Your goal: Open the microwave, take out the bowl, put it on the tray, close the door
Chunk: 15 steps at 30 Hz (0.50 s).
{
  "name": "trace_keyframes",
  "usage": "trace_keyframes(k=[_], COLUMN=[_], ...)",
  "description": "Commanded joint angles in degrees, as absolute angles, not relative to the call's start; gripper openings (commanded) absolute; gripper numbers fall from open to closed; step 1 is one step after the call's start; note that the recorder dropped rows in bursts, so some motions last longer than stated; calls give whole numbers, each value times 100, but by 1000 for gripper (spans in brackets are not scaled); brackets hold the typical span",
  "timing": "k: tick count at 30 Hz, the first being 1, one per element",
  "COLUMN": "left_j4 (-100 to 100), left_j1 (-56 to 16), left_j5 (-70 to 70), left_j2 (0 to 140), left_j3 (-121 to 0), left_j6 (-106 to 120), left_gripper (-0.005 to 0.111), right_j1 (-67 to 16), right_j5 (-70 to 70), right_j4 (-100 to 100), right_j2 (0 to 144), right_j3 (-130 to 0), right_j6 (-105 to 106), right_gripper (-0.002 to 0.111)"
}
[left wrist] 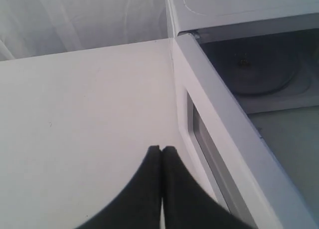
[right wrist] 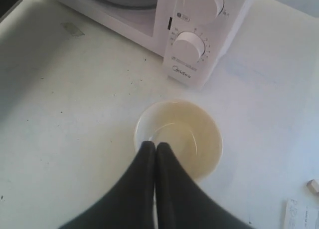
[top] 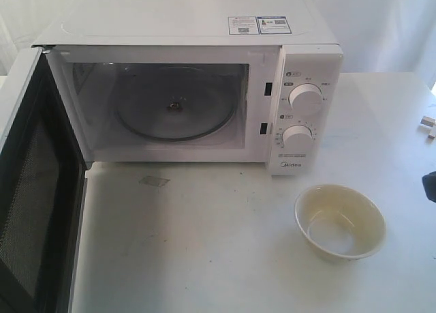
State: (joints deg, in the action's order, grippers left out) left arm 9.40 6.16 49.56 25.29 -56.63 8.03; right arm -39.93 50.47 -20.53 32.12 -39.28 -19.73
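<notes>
Glossy cream bowl [top: 340,221], smooth white microwave [top: 184,20], glass turntable [top: 174,115]

Bright, washed-out light bleaches the white table [top: 204,245]; both wrist views are soft, with dark blurred fingers [right wrist: 139,199].

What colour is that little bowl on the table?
Glossy cream bowl, clearest in the exterior view.

Counter [top: 204,258] inventory.
White boxy Midea microwave [top: 170,20]: 1.
White door with dark mesh window [top: 34,190]: 1.
Round white dials: 2, upper dial [top: 306,99] and lower dial [top: 298,137].
Printed stickers on microwave top: 2, left sticker [top: 243,24] and right sticker [top: 274,24].
Round glass turntable [top: 174,108]: 1.
Glossy cream bowl [top: 340,221]: 1.
Black pincers: 2, left pincer [left wrist: 161,150] and right pincer [right wrist: 155,145].
Small pale bits [top: 427,122] at counter's right edge: 2, too small to identify.
Grey patch [top: 154,181] on counter: 1.
</notes>
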Motion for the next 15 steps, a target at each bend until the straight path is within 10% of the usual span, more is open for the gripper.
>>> trace_keyframes(k=[1,15], left_j4=[1068,1071], left_j1=[590,590], left_j5=[4928,6855], left_j2=[2542,4145], left_j3=[-5710,-5710], left_j6=[743,513], left_gripper=[0,0], right_j1=[-3952,-3952], right_j5=[4748,4805], right_j4=[-2057,-2057], right_j2=[2944,2932], right_j3=[-3934,-3923], right_j6=[-1924,-1911], right_gripper=[0,0])
